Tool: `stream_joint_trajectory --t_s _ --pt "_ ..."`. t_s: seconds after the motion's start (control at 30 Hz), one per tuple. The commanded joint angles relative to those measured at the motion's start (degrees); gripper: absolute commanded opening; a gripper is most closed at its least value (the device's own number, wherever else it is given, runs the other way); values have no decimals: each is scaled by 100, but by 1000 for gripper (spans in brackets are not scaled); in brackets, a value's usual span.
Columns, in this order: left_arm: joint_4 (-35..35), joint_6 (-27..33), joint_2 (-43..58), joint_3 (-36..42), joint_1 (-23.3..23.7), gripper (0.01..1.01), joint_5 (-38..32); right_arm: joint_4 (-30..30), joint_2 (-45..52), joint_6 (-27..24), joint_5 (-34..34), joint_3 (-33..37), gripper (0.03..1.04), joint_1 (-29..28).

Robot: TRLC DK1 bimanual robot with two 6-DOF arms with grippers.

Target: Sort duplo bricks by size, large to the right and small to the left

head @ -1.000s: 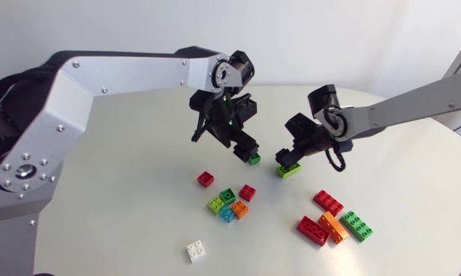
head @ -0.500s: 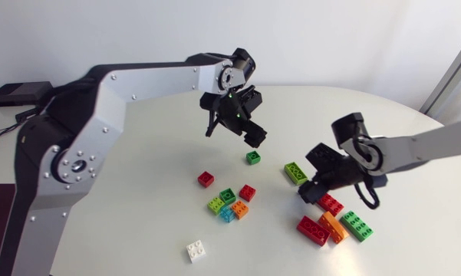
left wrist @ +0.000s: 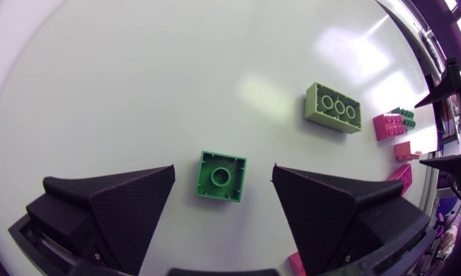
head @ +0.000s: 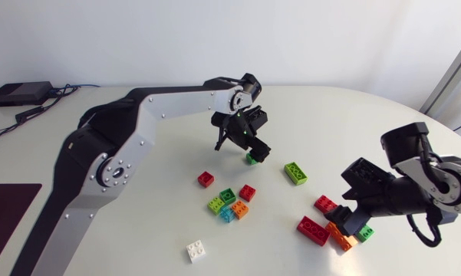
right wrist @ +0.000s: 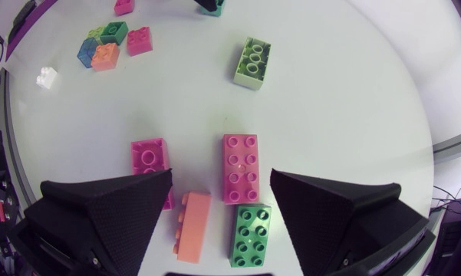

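Right claw (right wrist: 221,175) off brick (right wrist: 253,64); apparently open

— What does everything rest on?
— A white table (head: 345,115), smooth, rounded along its far edge.
— And the light?
— Soft and even; a pale sheen (left wrist: 262,88) lies on the tabletop.

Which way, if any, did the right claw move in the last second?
Yes. The right claw went right and toward the front edge, away from the unmoved small red brick, and is now above the large orange brick.
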Motion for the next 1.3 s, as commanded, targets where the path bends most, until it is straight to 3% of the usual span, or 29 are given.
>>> stream_joint_trajectory --t_s 0.0,0.03,0.1,0.2,0.43,0.53,0.8,0.9,1.0,1.17,1.27 --pt "-133 109 167 223 -71 830 23 -219 -174 -126 -75 -96 982 -25" --pt "-142 109 176 241 -88 769 -12 -280 -236 -135 -101 -78 982 -25" --pt "-318 91 291 434 -114 457 -135 -403 -394 -135 -136 -70 982 -16" --pt "-573 91 422 672 -167 233 -311 -632 -693 -126 -163 -70 982 27" --pt "-1004 205 484 733 -176 226 -426 -887 -1132 -232 -198 -166 982 -60" --pt "-1091 258 449 636 -176 167 -434 -887 -1176 -267 -198 -219 980 -96" --pt "-775 329 -615 -576 -378 167 -390 -755 -974 -196 -294 -61 982 -16" --pt "-643 276 -1089 -1148 -484 331 -382 -526 -578 59 -136 106 982 414" --pt "-397 249 -1529 -1895 -642 431 -355 -307 -165 199 -101 273 982 651" --pt "-10 179 -1951 -2906 -765 433 -294 -184 195 472 22 590 982 1065" --pt "77 179 -2047 -3099 -774 500 -135 1 468 542 127 625 982 1188"
